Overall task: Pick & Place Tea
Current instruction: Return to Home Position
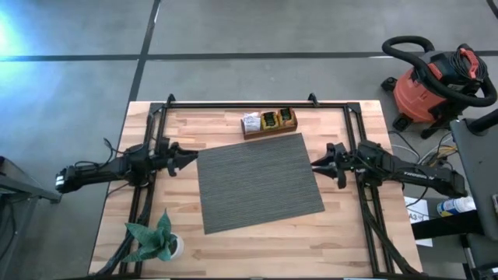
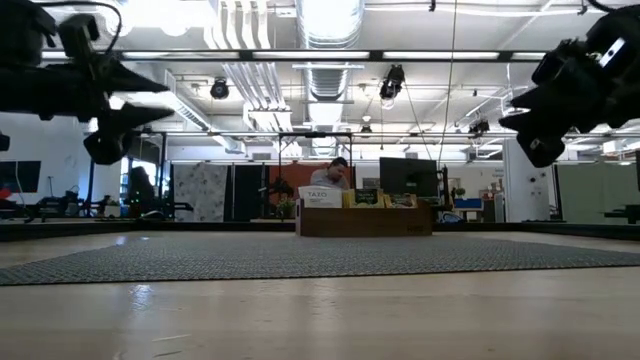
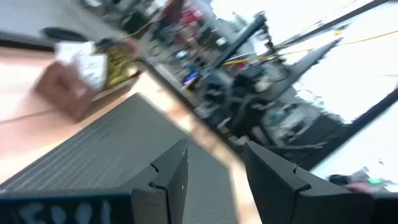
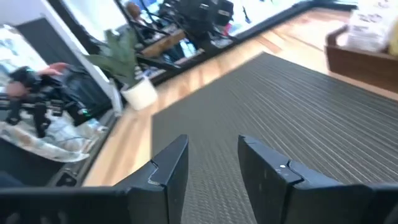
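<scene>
On the pale wooden table point(image 1: 257, 249), small printed tea packets point(image 1: 269, 119) sit half-hidden in the brown wooden organizer point(image 1: 272, 133), well apart from my left gripper point(image 1: 189, 160) and right gripper point(image 1: 315, 165), both parted.

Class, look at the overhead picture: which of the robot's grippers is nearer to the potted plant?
Left. The left gripper hangs at the grey mat's left edge, on the potted plant's side; the right gripper is across the mat, at its right edge.

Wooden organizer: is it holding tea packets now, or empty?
Holding packets. From above, the organizer shows white packets at one end and yellow ones in the middle; the mat is bare.
</scene>
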